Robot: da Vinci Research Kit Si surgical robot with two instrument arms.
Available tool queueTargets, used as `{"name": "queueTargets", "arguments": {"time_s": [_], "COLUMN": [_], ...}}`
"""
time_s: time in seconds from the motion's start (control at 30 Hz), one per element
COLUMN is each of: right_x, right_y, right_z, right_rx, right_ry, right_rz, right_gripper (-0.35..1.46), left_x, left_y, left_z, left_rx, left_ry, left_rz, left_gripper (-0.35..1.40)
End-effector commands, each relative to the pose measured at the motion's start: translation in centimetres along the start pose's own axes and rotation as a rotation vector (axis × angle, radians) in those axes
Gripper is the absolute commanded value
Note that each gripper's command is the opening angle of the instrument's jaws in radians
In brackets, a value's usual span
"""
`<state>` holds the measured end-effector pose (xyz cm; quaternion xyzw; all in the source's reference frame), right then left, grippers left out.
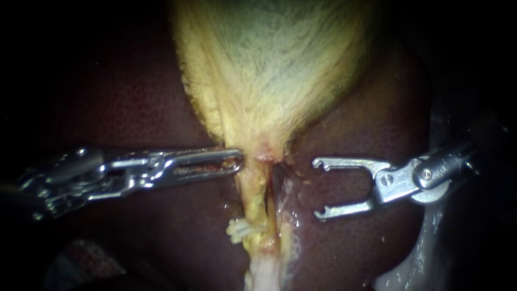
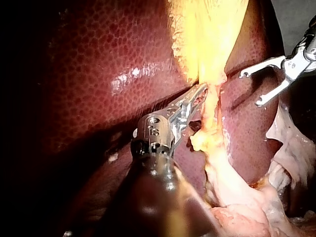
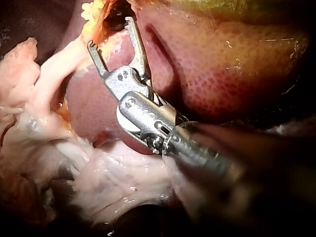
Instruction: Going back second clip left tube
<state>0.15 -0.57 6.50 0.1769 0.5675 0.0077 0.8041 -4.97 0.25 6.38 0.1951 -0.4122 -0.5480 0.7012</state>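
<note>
The yellow gallbladder (image 1: 269, 70) narrows to a neck over the dark liver (image 1: 134, 108). Below the neck run two yellowish strands with a dark slit between them: a left tube (image 1: 252, 196) and a right tube (image 1: 284, 215). I see no clip on either. My left instrument (image 1: 238, 160) comes in level, its long jaws shut on the edge of the gallbladder neck; the left wrist view shows its tip (image 2: 201, 91) at that yellow tissue. My right instrument (image 1: 318, 188) stands to the right of the tubes, hooked jaws open and empty, apart from the tissue (image 3: 110, 33) (image 2: 250, 89).
A frayed pale-yellow tuft (image 1: 237, 229) hangs off the left tube. White fatty tissue (image 1: 264, 275) (image 3: 113, 182) lies below the tubes. A pale shiny surface (image 1: 420, 253) borders the liver at the lower right.
</note>
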Motion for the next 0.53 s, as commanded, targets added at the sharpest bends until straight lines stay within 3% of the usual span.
{"name": "queueTargets", "arguments": {"time_s": [0.03, 0.53], "right_x": [0.0, 0.0], "right_y": [0.0, 0.0], "right_z": [0.0, 0.0], "right_rx": [0.0, 0.003], "right_ry": [0.0, 0.001], "right_rz": [0.0, 0.0], "right_gripper": [0.6, 0.6], "left_x": [0.0, 0.0], "left_y": [0.0, 0.02], "left_z": [0.0, 0.0], "left_rx": [0.0, 0.0], "left_ry": [0.001, 0.004], "left_rz": [0.0, 0.001], "left_gripper": [-0.35, -0.35]}}
